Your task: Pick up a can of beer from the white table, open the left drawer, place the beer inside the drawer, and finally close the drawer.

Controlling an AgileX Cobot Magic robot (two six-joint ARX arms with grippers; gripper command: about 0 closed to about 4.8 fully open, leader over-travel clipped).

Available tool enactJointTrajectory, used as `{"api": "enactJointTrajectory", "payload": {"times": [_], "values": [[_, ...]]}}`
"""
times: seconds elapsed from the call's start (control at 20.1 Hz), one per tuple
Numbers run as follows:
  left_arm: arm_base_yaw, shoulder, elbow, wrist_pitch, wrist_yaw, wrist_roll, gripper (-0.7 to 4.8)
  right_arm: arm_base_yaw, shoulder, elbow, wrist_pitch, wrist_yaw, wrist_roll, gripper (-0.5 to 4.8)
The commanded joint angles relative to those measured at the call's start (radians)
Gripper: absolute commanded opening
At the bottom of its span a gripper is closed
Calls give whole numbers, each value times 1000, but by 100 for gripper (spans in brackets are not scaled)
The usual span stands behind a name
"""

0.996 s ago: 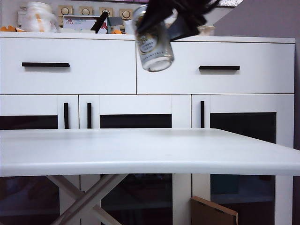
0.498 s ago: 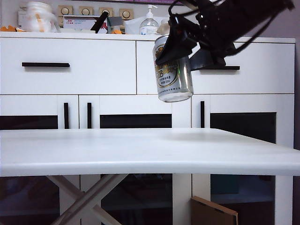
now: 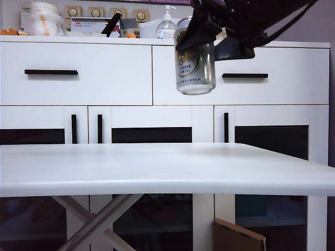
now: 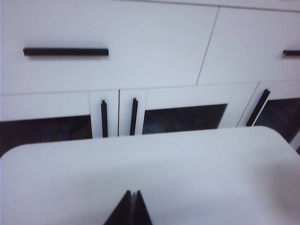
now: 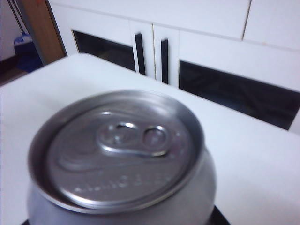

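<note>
White table (image 3: 157, 167), white cabinet (image 3: 104, 112) behind.
Two drawers, left drawer (image 3: 76, 73) at ten o'clock; my right pincer (image 3: 201, 31) grasps one can (image 3: 194, 65) aloft, my left pincer (image 4: 133, 206) clenched, empty.

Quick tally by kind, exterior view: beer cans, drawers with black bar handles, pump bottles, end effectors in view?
Can of beer: 1, held above the white table by the right end effector
Drawers: 2, left drawer and right drawer
Pump bottle: 1
End effectors in this view: 1
Total: 5
</note>
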Motion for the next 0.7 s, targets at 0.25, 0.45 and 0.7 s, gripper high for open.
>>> {"api": "enactJointTrajectory", "payload": {"times": [0.25,0.45,0.7], "values": [[-12,42,5,60,-2,-145,-6,3,-24,13,68,-14,5,165],[-11,150,5,218,-2,-521,-6,3,-32,16,109,-18,5,165],[-11,312,5,482,-48,-884,107,3,-40,16,112,-24,5,165]]}}
